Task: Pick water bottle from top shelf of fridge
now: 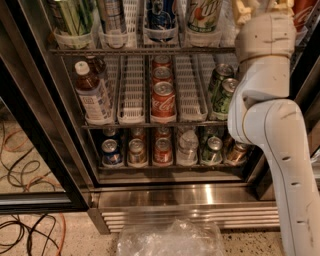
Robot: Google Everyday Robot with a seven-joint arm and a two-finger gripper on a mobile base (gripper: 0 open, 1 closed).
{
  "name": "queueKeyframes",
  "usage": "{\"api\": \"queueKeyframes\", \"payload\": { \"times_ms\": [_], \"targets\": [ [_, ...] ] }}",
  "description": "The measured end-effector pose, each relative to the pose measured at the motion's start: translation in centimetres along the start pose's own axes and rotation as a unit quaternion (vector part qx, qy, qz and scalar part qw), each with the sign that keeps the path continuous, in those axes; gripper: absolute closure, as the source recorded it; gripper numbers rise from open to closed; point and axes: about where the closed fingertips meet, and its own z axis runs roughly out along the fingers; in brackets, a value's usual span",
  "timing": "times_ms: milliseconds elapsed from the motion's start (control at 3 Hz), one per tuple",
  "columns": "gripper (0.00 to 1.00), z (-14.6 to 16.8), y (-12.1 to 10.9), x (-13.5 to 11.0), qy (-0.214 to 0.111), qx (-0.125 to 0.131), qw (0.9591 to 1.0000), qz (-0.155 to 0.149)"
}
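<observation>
Looks like a robotics test space more than a shop: commercial drinks fridge (190, 197), wire racks (150, 124) of cans (163, 102) and bottles (92, 92) — but loose cables (20, 170) sprawl over the speckled floor (75, 240), crumpled plastic wrap (170, 240) at its base. End effector (260, 7) at top right, by the upper rack.
</observation>
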Motion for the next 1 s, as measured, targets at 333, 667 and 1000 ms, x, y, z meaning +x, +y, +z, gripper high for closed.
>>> {"api": "queueKeyframes", "payload": {
  "times_ms": [333,667,1000],
  "targets": [
    [1.00,-2.28,-0.79,-0.64,0.036,-0.017,0.9990,-0.022],
    [1.00,-2.50,-0.95,-0.03,0.053,-0.024,0.9983,0.005],
    [1.00,-2.49,-0.91,-0.03,0.053,-0.024,0.9983,0.006]
  ]
}}
